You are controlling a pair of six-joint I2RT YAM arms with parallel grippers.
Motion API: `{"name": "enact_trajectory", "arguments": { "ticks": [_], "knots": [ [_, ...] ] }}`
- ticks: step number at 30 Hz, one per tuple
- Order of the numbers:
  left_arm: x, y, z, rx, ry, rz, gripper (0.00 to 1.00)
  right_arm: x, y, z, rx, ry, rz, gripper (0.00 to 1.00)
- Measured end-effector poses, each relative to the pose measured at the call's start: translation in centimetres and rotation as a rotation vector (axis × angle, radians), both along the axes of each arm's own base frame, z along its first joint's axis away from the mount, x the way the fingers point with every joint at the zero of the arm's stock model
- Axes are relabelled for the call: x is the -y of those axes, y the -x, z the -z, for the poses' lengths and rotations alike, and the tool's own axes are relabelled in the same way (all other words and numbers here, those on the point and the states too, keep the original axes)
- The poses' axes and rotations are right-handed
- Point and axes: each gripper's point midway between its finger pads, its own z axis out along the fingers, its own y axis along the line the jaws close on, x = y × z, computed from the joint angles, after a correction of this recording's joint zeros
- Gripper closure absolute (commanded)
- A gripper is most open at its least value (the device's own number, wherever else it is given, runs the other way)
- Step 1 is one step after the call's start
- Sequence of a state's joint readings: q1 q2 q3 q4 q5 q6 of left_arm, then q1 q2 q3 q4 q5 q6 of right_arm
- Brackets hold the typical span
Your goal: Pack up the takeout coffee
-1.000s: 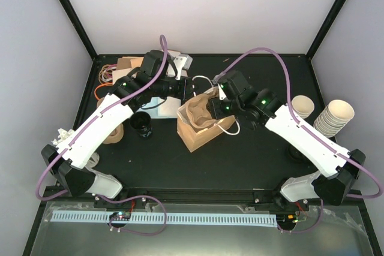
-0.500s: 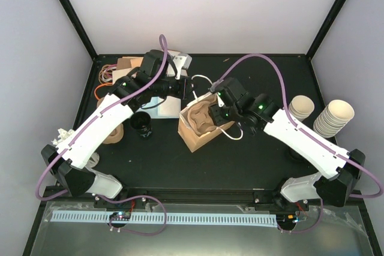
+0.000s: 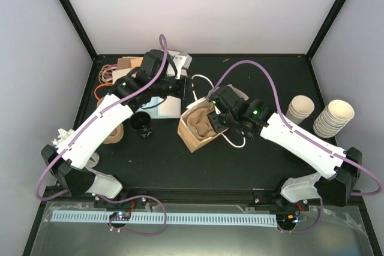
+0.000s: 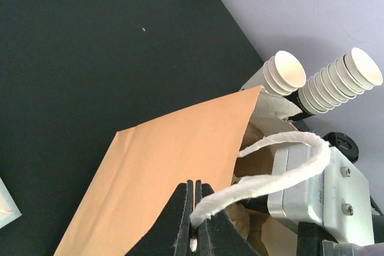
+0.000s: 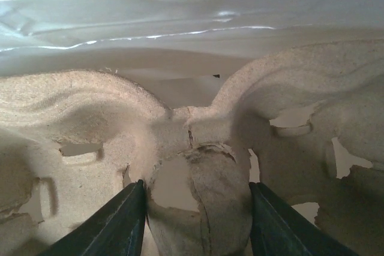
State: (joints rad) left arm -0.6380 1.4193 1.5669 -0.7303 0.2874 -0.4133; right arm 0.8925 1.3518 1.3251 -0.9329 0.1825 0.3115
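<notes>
Looking down from the top camera, I have the bag open in the middle of the counter, with the pulp carrier in its mouth. My left tool is at the bag's far left corner, pressed together on the bag's white rope handle. On the left wrist camera the rope comes out from between the two black fingers and loops up past the bag's brown side.

My right tool reaches into the bag from the right. On its wrist camera the two fingers stand one on either side of the carrier's centre post and touch it on both sides, so I read this tool as clamped on the carrier. The bag's pale inner wall fills the view beyond.

A second handle hangs out over the bag's near right side onto the counter.

The coffee is outside the bag. It is on the counter to the left, apart from the bag and just beside my left forearm, with its black lid facing up.

Two stacks of lidless cups sit at the right edge of the counter, well apart from the bag. In the far left corner I see cardboard and a tangle of rubber bands.
</notes>
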Motion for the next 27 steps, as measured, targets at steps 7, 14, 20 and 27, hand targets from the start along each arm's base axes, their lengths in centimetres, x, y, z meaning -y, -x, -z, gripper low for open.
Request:
{"name": "enact_trajectory", "arguments": {
  "ticks": [7,14,20,27],
  "knots": [
    [0.0,-0.1,-0.5,0.005,0.008,-0.008,0.98,0.2,0.1,0.3,0.001,0.028,-0.02,0.52],
    [0.6,0.0,-0.5,0.002,0.015,0.009,0.98,-0.3,0.2,1.4,-0.049,0.109,-0.06,0.53],
    [0.6,-0.2,-0.3,0.002,0.008,-0.001,0.98,-0.3,0.2,1.5,-0.056,0.126,-0.071,0.55],
    [0.0,-0.8,-0.2,0.013,-0.008,-0.042,0.98,-0.3,0.5,1.9,-0.062,0.136,-0.078,0.56]
  ]
}}
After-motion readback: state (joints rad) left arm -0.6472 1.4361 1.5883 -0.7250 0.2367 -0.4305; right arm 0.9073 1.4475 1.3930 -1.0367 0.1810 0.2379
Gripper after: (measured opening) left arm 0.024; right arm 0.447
